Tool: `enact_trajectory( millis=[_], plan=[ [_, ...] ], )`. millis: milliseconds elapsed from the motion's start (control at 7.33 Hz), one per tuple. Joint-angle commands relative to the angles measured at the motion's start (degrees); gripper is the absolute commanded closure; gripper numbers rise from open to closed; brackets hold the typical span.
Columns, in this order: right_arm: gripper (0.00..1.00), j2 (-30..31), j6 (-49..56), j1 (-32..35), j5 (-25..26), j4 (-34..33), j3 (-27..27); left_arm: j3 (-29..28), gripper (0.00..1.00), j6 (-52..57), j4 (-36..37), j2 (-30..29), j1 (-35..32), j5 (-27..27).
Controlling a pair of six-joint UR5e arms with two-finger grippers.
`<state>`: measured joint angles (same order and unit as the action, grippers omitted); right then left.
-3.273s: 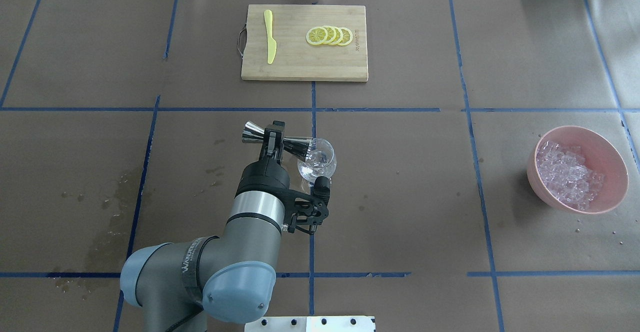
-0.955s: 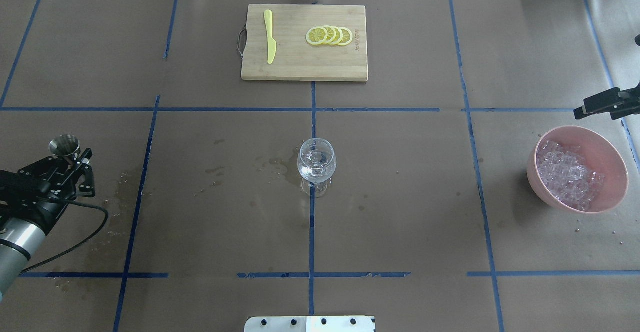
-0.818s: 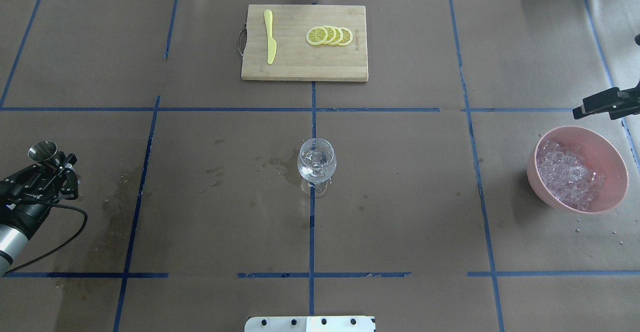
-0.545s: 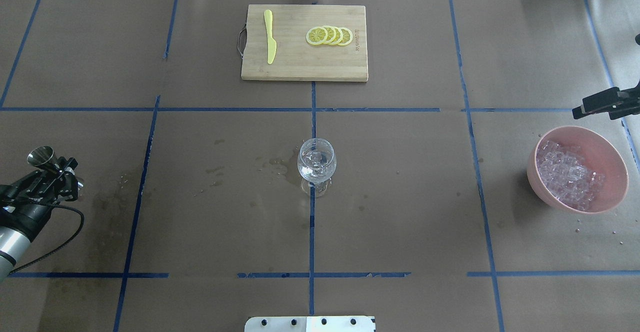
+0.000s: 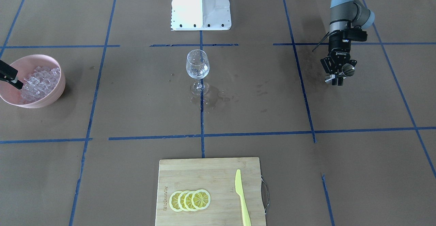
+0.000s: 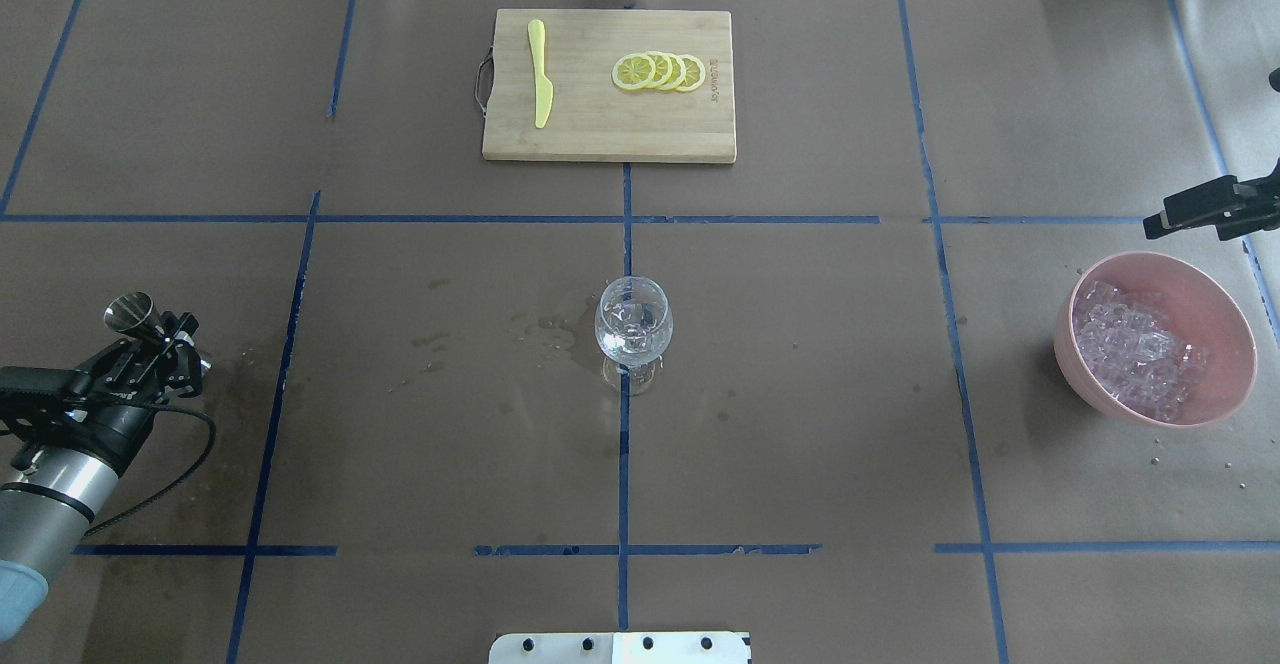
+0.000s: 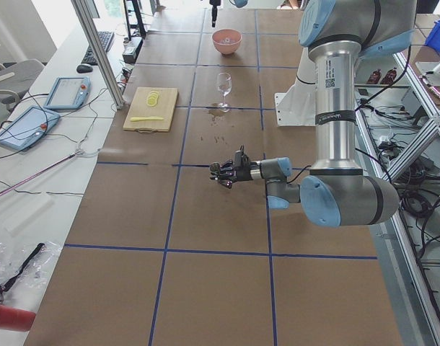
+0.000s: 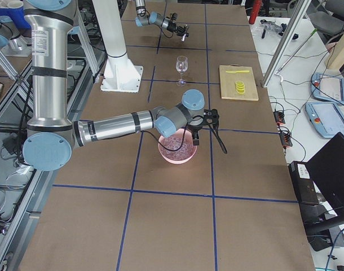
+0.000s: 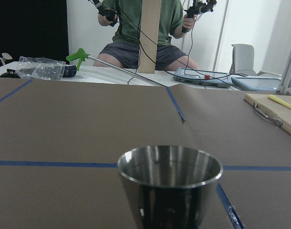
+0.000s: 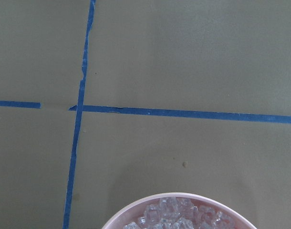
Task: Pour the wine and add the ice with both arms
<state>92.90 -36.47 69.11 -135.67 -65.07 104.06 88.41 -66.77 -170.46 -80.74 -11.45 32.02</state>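
The wine glass [image 6: 633, 329] stands upright at the table's middle, also in the front view [image 5: 197, 65]. My left gripper [image 6: 160, 332] is far to its left, shut on a steel jigger [image 6: 129, 311] held upright above the table; the left wrist view shows the jigger's cup [image 9: 169, 183]. In the front view this gripper [image 5: 340, 78] is at the right. The ice [image 6: 1135, 349] fills a pink bowl [image 6: 1225, 344] at the right. My right gripper [image 6: 1200, 212] hovers at the bowl's far rim, mostly out of frame; it is open. The right wrist view shows the ice [image 10: 179, 214].
A wooden cutting board [image 6: 608, 134] at the far middle carries lemon slices [image 6: 658, 72] and a yellow knife [image 6: 540, 74]. Wet patches [image 6: 555, 329] lie left of the glass. The white robot base [image 5: 201, 6] is at the near edge.
My left gripper carried the jigger from over the glass to the table's far left, then shifted slightly back right. The right gripper has come into view at the bowl's far rim.
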Motion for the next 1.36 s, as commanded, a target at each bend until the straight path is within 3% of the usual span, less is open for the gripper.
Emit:
enact_trajectory(
  millis=[0, 136, 273, 409, 1227],
  plan=[
    [0.00, 0.00, 0.00, -0.02, -0.12, 0.03, 0.00, -0.08, 0.98, 6.11, -0.05, -1.17, 0.11, -3.62],
    [0.00, 0.00, 0.00, -0.02, -0.13, -0.06, 0.00, 0.01, 0.91, 6.12, -0.05, -1.35, 0.11, -3.63],
    [0.00, 0.00, 0.00, -0.02, -0.04, -0.06, 0.00, -0.08, 0.78, 6.12, -0.22, -1.61, 0.20, -3.63],
    [0.00, 0.00, 0.00, -0.02, -0.12, -0.06, 0.00, -0.17, 0.75, 5.77, -0.31, -1.62, 0.20, -3.54],
    [0.00, 0.00, 0.00, -0.02, -0.04, -0.06, 0.00, -2.10, 0.67, 3.84, -0.58, -1.62, 1.52, -3.37]
  ],
)
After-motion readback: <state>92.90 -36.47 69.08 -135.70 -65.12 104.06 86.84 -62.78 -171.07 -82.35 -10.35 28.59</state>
